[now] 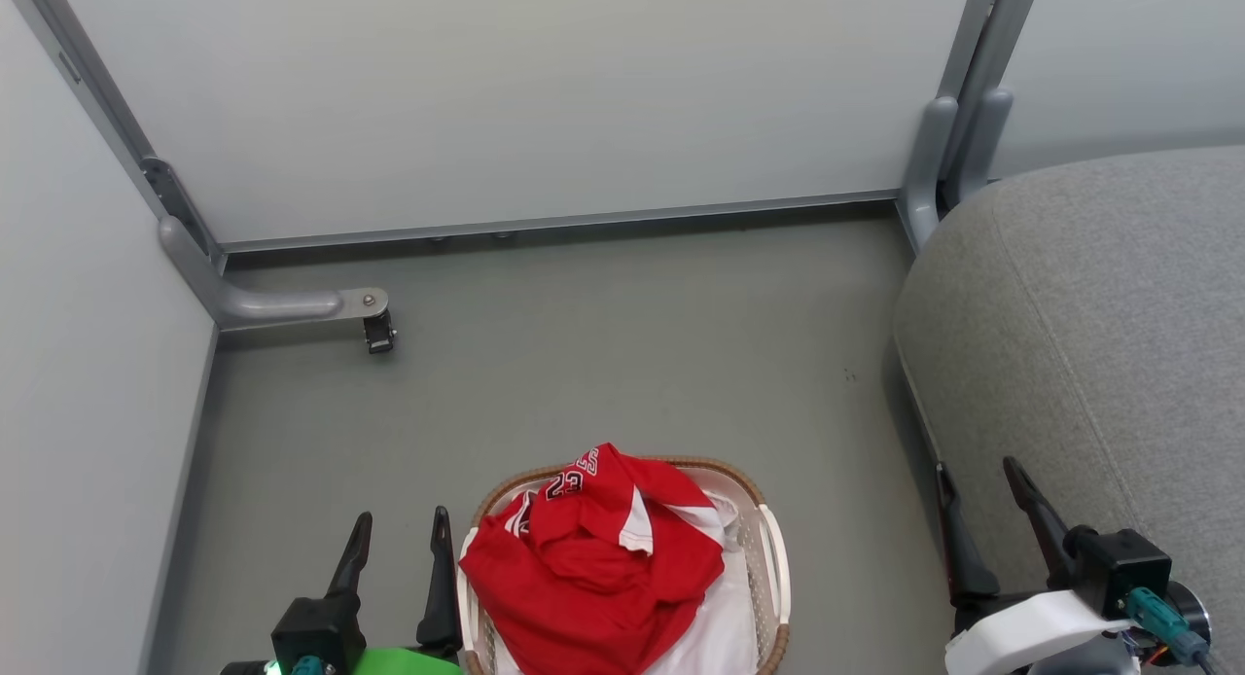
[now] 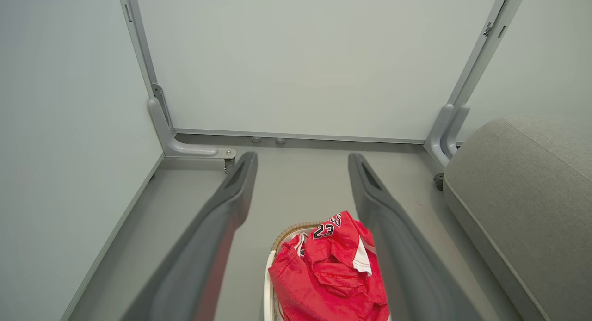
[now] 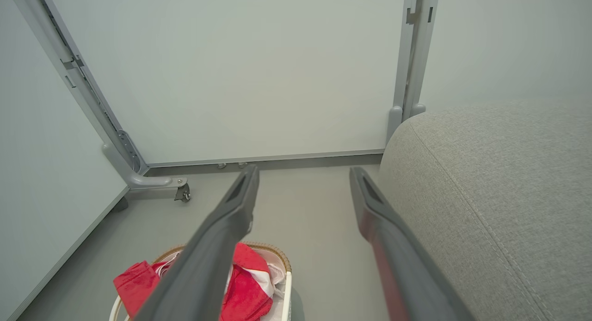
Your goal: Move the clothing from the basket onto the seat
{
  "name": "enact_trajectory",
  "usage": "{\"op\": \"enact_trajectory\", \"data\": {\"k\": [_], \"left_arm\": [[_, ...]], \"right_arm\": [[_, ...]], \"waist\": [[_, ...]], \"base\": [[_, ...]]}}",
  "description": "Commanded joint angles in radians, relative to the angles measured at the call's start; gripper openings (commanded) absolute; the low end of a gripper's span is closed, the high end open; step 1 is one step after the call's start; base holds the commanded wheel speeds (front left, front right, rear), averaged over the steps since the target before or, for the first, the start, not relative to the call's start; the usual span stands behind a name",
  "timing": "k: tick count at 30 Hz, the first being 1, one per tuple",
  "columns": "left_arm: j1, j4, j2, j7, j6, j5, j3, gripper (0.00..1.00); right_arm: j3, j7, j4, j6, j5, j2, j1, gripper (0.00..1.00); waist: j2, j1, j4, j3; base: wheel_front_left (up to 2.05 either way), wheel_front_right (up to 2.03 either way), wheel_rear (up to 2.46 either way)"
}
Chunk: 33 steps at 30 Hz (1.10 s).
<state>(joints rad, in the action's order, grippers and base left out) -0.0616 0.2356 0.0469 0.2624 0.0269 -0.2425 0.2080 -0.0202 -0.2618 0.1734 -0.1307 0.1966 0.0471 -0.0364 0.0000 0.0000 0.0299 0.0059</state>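
Fingers of the left gripper stand spread apart and grasp nothing. They point away from the robot, just beside the left rim of the basket. The right gripper is also released and empty. It is positioned over the floor between the basket and the seat, close to the seat's rounded front.

The basket stands at the near edge of the floor, between the two grippers and nearer the left one. The clothing lies crumpled inside the basket and is heaped above the woven rim. A "23" numeral faces up on its far side, and one red fold drapes over the left rim. A white cloth lies beneath the clothing on the basket's right side.

The seat occupies the right edge of the floor, apart from the basket. A pale partition panel in a grey frame stands along the far edge of the floor. A frame foot with a small caster rests near the far left corner.
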Motion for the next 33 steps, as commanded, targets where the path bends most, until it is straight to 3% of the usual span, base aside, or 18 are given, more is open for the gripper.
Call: {"op": "enact_trajectory", "data": {"k": [1,21,33], "left_arm": [[-0.002,0.004,0.006,0.004,0.001,0.000,-0.001,1.00],[0.017,-0.004,0.006,0.004,0.001,0.004,0.006,1.00],[0.206,0.016,0.006,0.004,-0.042,0.102,0.040,1.00]], "right_arm": [[-0.001,-0.005,0.001,0.000,0.001,0.006,-0.008,1.00],[0.006,-0.005,-0.021,0.000,0.002,0.006,0.008,1.00],[0.026,-0.004,-0.074,0.000,-0.015,0.006,0.121,1.00]], "waist": [[0.0000,0.0000,0.000,0.000],[0.0000,0.0000,-0.004,0.041],[0.0000,0.0000,-0.026,0.270]], "base": [[0.00,0.00,0.00],[0.00,0.00,0.00],[0.00,0.00,0.00]]}}
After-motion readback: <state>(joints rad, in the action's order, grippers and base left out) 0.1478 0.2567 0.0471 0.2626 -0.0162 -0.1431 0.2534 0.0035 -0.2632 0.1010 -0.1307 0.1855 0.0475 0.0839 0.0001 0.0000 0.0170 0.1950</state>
